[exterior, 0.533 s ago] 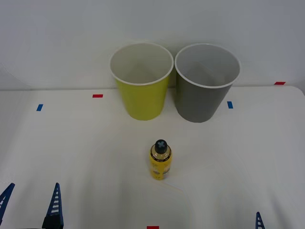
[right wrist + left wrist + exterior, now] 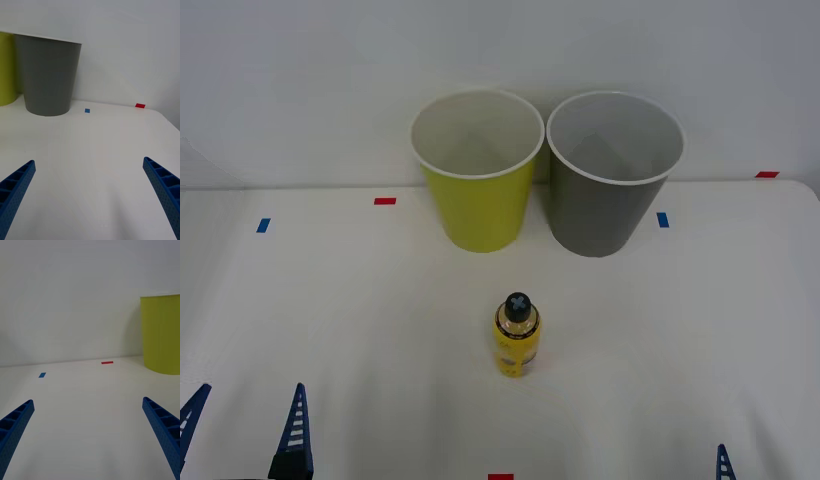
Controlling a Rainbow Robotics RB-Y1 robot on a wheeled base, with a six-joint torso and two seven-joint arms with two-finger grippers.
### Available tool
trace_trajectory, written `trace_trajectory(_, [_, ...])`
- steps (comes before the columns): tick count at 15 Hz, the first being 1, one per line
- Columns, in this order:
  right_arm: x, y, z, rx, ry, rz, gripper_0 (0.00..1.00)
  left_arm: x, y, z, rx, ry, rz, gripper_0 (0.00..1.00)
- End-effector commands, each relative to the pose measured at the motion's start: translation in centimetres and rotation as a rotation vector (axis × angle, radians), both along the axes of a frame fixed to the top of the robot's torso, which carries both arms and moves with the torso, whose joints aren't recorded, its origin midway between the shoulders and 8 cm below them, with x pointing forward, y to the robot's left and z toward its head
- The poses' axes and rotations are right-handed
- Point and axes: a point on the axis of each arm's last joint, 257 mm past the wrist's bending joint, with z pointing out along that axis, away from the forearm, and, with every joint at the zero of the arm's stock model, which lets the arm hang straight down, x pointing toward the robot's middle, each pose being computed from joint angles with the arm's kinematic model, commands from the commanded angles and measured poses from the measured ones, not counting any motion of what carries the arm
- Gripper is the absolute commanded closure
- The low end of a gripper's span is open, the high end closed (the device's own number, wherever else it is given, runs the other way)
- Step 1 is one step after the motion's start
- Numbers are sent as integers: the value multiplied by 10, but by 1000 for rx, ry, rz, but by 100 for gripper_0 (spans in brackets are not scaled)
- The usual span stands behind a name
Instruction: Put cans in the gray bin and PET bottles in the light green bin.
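**Bottle waiting, both grippers parked**

We see the PET bottle standing upright on the white table, a little below the centre of the front view, black cap up. It stands well apart from both bins. The light green bin sits above it in the frame, slightly left of centre, and the gray bin stands just beside that one on the right; whether the two rims touch we cannot tell. Both bins look empty from this angle.

Our left gripper is at the lower left corner of the front view, fingers spread wide and holding nothing. The right gripper shows as a single blue fingertip at the lower right edge; its wrist view has the two fingers far apart over bare table, so it too is released.

We judge the task to be at its very start: nothing is grasped and no approach is under way. The next move calls for one arm to reach toward the middle of the frame, close around the bottle's yellow body below the cap, lift it clear and carry it over the light green rim. The bottle is narrow and could tip if a finger nudges it first.
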Motion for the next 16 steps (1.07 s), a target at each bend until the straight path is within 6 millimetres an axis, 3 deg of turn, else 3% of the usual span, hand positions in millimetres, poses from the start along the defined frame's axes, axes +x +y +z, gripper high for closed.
trace_trajectory(1, [0,0,0,0,0,0,0,0,0,0,0,0,0,0])
trace_trajectory(16, [0,0,0,0,0,0,0,0,0,0,0,0,0,0])
